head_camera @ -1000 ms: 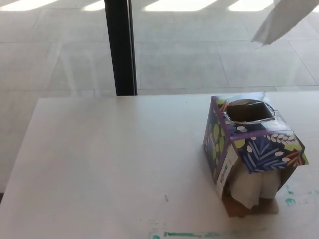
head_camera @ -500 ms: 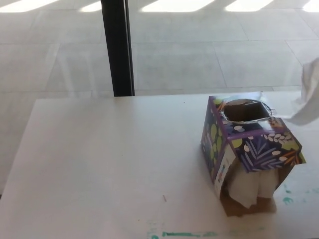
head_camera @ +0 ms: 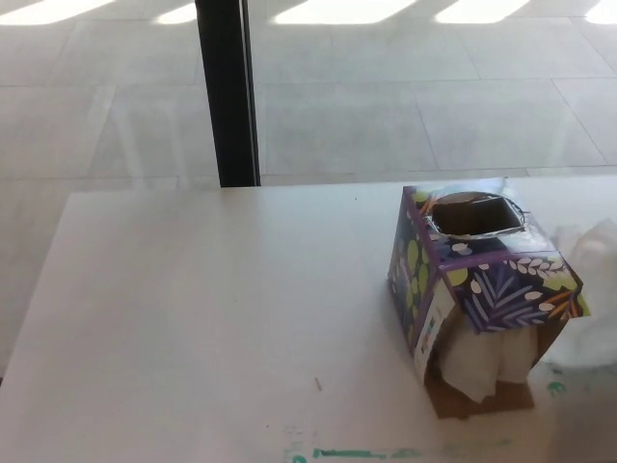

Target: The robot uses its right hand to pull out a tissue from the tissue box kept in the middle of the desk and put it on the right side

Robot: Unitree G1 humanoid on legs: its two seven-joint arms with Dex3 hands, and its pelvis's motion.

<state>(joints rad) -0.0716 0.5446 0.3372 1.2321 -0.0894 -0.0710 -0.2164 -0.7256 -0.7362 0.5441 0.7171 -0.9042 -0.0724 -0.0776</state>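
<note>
Looking at the big white flat-topped counter first, it's mostly bare, with some green marker smudges along the near edge. On it, a bit right of centre, sits the purple cardboard tissue box with a leafy flower print, its top opening showing no tissue poking up, though the front flap looks torn open with white tissue bulging out low down. Just to the right of the box, near the picture's edge, there's a pale crumpled white tissue lying on the counter, kind of washed out so I can't make out its full outline. So I'd say the job looks basically done: tissue pulled and parked on the right side. Neither robot hand is in the shot, so no telling whether they're released or clenched.
</note>
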